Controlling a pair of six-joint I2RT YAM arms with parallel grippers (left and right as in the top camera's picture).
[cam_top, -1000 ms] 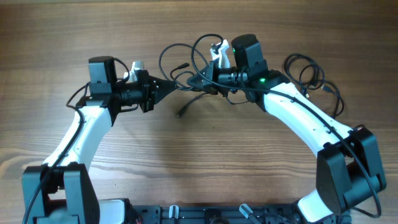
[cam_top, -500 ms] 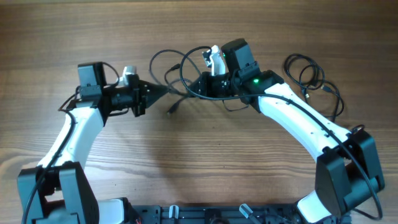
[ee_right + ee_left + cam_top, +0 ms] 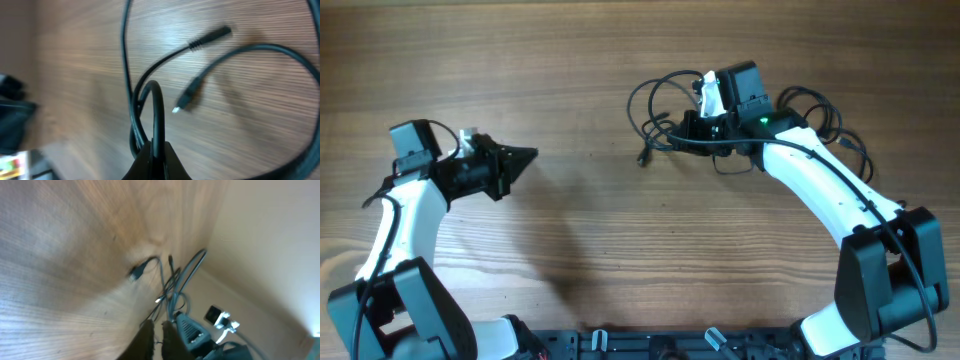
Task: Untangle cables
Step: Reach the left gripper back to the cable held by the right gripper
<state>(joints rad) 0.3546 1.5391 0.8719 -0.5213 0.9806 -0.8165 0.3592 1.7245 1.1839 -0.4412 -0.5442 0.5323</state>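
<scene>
The wood-grained table (image 3: 610,260) runs brown and bare between the two arms, and a black rail (image 3: 650,345) crosses the bottom edge of the overhead frame. At centre left, the left pincer (image 3: 530,154) points right, well apart from everything. In its wrist view its fingers (image 3: 145,340) are barely parted, released, with nothing between them. In the upper middle of the frame the cables (image 3: 655,105) hang in loose black loops, and the right pincer (image 3: 672,137) is clenched on them from the right. Its wrist view shows one strand rising as a narrow loop (image 3: 159,105) straight out of the closed tips (image 3: 152,152). A plug (image 3: 642,159) hangs above the wood at the lower left of the loops. Up close, two ends hang apart from each other above the table, a barrel end (image 3: 210,36) and a small plug (image 3: 187,97). The right arm's wrist block, with a green light (image 3: 763,122) on it, covers the right side of the loops. A second coil (image 3: 825,125) lies at the upper right, just behind the white forearm (image 3: 820,185), which hides part of it. From the left wrist, a pale wall (image 3: 270,240) shows beyond the far table edge.
</scene>
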